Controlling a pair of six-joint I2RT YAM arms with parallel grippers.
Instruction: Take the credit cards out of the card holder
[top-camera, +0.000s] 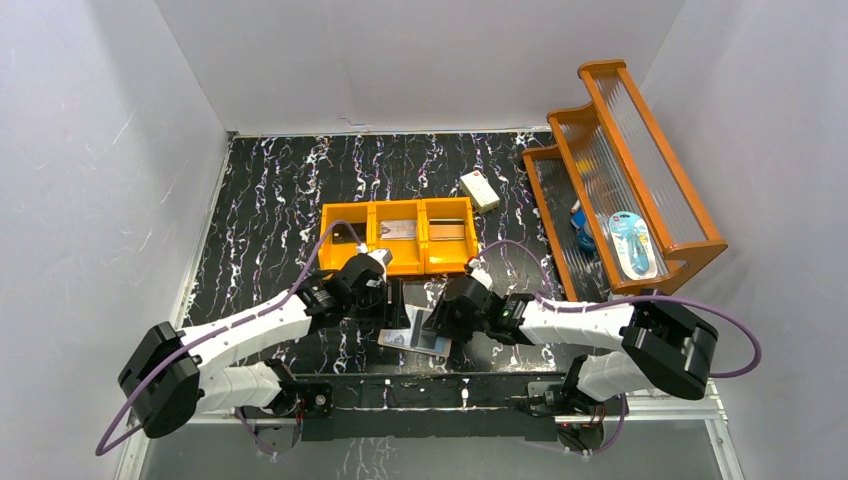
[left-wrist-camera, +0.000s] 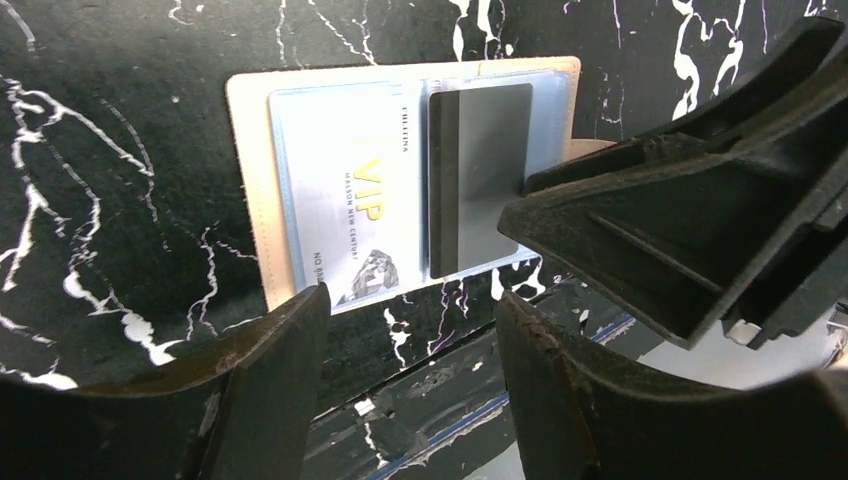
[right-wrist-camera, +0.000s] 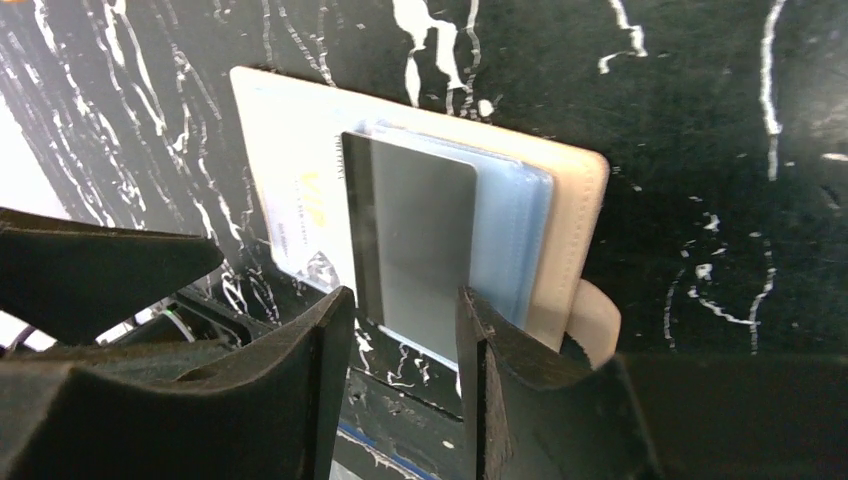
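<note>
The card holder (left-wrist-camera: 252, 210) lies open and flat on the black marbled table, close to its front edge; its peach rim and tan snap tab (right-wrist-camera: 596, 316) show. Two credit cards sit in its pale blue pockets: a light VIP card (left-wrist-camera: 350, 190) and a grey card with a dark stripe (left-wrist-camera: 485, 165). My left gripper (left-wrist-camera: 410, 340) hovers open at the holder's near edge, holding nothing. My right gripper (right-wrist-camera: 405, 320) stands open over the grey card's (right-wrist-camera: 420, 240) near edge, its fingers on either side. In the top view both grippers meet over the holder (top-camera: 418, 332).
An orange three-compartment bin (top-camera: 397, 235) stands just behind the grippers. A white box (top-camera: 480, 190) lies behind it. An orange tiered rack (top-camera: 620, 170) with packaged items fills the right side. The table's front rail (top-camera: 430, 385) runs just below the holder.
</note>
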